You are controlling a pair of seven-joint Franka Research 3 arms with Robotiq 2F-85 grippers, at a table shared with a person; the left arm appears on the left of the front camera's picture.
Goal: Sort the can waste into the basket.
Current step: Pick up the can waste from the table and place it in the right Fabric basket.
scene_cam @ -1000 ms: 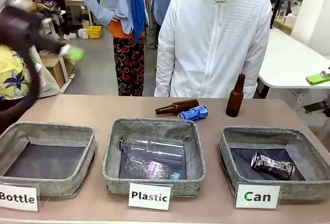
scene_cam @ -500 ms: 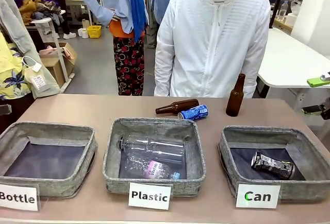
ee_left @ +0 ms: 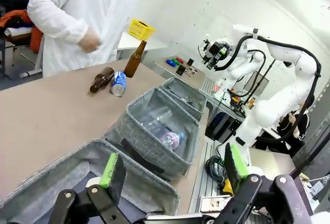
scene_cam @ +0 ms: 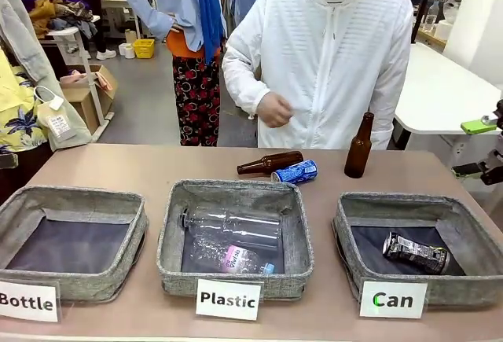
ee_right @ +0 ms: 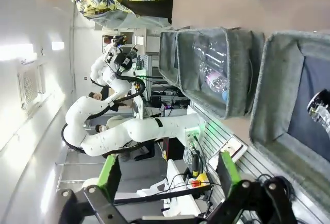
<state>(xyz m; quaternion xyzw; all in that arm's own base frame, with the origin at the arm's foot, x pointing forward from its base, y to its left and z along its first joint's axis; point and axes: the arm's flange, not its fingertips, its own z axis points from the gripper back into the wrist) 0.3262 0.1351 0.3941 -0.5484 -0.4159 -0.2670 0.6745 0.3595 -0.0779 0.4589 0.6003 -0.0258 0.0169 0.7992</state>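
Observation:
A blue can [scene_cam: 295, 172] lies on its side at the far middle of the table, touching a lying brown bottle [scene_cam: 269, 163]. The black can [scene_cam: 415, 252] lies inside the grey basket [scene_cam: 343, 230] signed "Can" at the right. My right gripper [scene_cam: 481, 149] hangs open at the picture's right edge, beyond that basket. In the right wrist view its fingers [ee_right: 167, 170] stand apart with nothing between them, the black can [ee_right: 320, 108] at the right edge. My left gripper [ee_left: 172, 167] is open and bare above the nearest basket [ee_left: 77, 167]; the blue can [ee_left: 119, 83] lies far off.
A basket signed "Plastic" [scene_cam: 169, 240] holds clear bottles; a basket signed "Bottle" [scene_cam: 75, 197] stands left. An upright brown bottle [scene_cam: 359, 147] stands at the far right. A person in a white jacket [scene_cam: 330, 59] stands at the far edge with a fist raised.
My left arm has swung out of the front view at the left. The person has lifted a hand to the chest. My right gripper has sunk slightly at the right edge.

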